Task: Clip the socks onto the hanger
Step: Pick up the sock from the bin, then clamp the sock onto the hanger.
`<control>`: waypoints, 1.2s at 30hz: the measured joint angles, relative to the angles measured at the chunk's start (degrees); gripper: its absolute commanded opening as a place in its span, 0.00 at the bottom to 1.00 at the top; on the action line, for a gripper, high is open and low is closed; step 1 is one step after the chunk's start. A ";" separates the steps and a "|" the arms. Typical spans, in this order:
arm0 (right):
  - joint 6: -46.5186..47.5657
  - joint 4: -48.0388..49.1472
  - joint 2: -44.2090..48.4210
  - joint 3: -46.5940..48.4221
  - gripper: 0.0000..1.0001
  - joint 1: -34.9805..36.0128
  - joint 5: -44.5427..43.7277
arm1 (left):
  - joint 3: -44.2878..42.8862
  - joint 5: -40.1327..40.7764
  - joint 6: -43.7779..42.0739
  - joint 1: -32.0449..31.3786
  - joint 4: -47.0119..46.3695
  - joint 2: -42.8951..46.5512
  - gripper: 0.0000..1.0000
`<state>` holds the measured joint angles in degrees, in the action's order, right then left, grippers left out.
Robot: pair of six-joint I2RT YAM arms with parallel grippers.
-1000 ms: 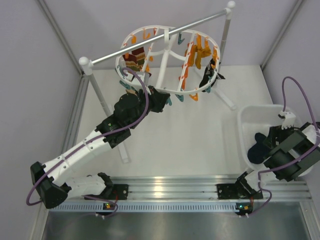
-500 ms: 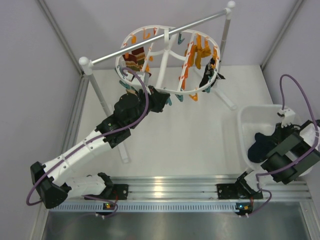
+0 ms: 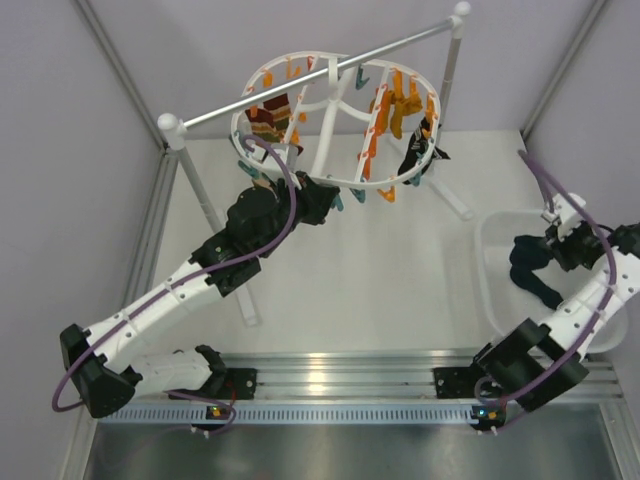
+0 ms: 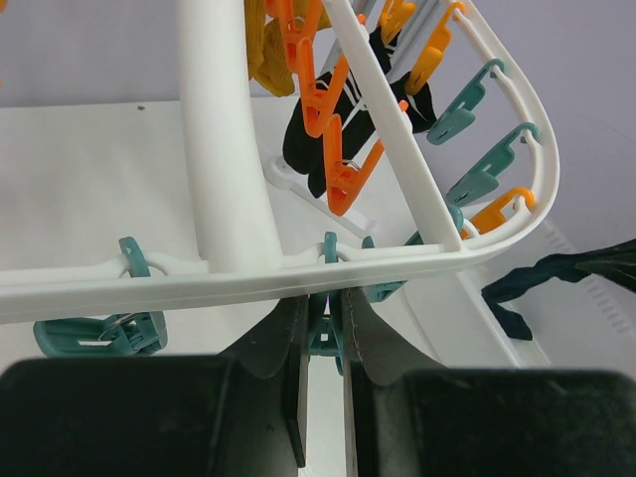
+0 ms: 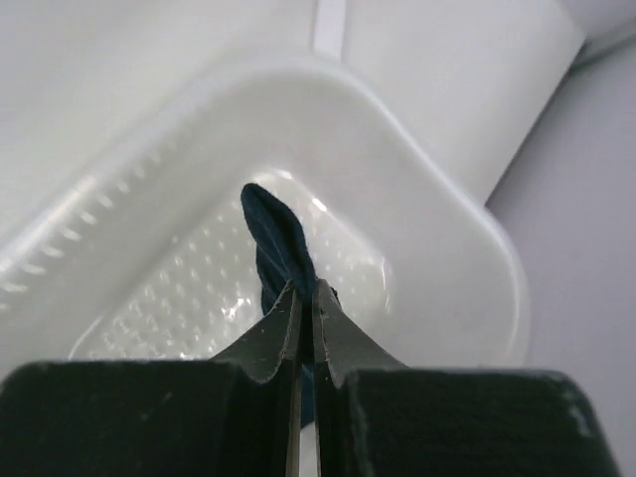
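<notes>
The right gripper is pinching a short dark teal-navy fabric sock; its fingers are pressed together on the cloth, and the sock is dangling above the white perforated plastic tub at the right of the table, well apart from the white plastic oval ring hanger with orange and teal clips. That hanger is hooked on the white-and-metal rod stand at the back; the left gripper is reaching up under its near rim, where its fingers are drawn almost together on a small teal plastic clip — squeezing it, by the look of it, though whether the clip's mouth is standing open cannot be told from the wrist view.

Judging by how things are lying, the task is sitting roughly midway; another dark sock is already hanging from the right side of the ring, alongside a maroon-striped sock and a mustard-orange sock. What is remaining, as I read it, is carrying the held sock across to the near rim, feeding its edge into the waiting clip, and then letting go with both grippers — first the clip, then the cloth.
</notes>
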<state>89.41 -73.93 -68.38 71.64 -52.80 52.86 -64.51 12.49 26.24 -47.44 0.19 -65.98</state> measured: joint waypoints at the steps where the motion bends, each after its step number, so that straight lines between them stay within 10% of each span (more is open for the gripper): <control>1: 0.07 -0.35 2.08 0.00 0.00 2.67 0.76 | 0.00 -0.07 0.00 0.00 0.00 0.11 0.00; 8: -14.60 1.29 12.94 -3.15 0.00 24.79 9.49 | 0.02 -0.74 0.04 0.04 -0.04 0.66 0.00; 20: -69.42 51.04 21.09 -21.07 0.00 65.59 -3.10 | 1.16 -1.68 0.31 0.15 -0.66 0.98 0.00; 36: -79.19 70.40 8.94 -20.98 0.00 79.62 -15.67 | 2.03 -3.50 1.01 0.48 -2.32 0.98 0.00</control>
<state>10.22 -3.53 -59.44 50.65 26.83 37.19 -62.48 8.99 27.24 -46.96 -2.13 -64.99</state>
